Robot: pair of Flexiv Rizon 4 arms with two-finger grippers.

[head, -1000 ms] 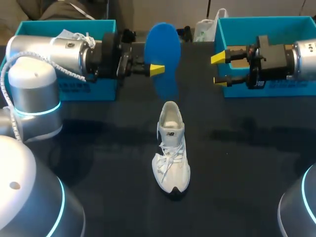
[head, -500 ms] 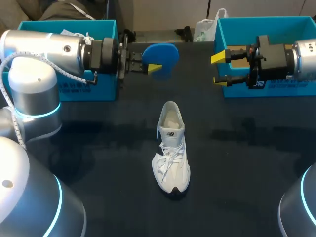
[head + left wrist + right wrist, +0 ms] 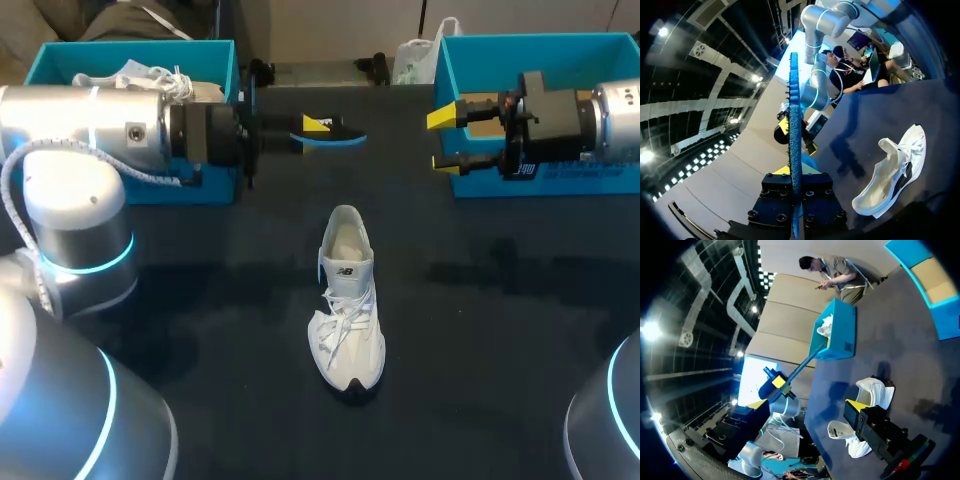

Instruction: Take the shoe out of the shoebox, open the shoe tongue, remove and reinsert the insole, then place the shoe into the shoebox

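While the white sneaker (image 3: 348,300) stands on its sole in the middle of the black table (image 3: 200,340), outside both boxes, with its toe toward the robot, laces slack and collar gaping, its blue insole (image 3: 338,137) is out of it and up in the air beyond the heel, well apart from the shoe. The left gripper (image 3: 318,128) has the insole pinched by one side edge between its yellow-tipped fingers. From above it stands about upright and shows mostly its thin edge. Seen from the left wrist, it stands straight out from between the black fingers like a narrow blade, with the sneaker lying off to one side below.

The left arm comes in across the front of the left teal shoebox (image 3: 130,52), where something white with laces (image 3: 150,75) sits inside. Over on the other side, the right gripper (image 3: 446,140) hangs just in front of the right teal shoebox (image 3: 540,50). Its two fingers are spread wide with nothing between them, and it is well clear of both the shoe and the insole.
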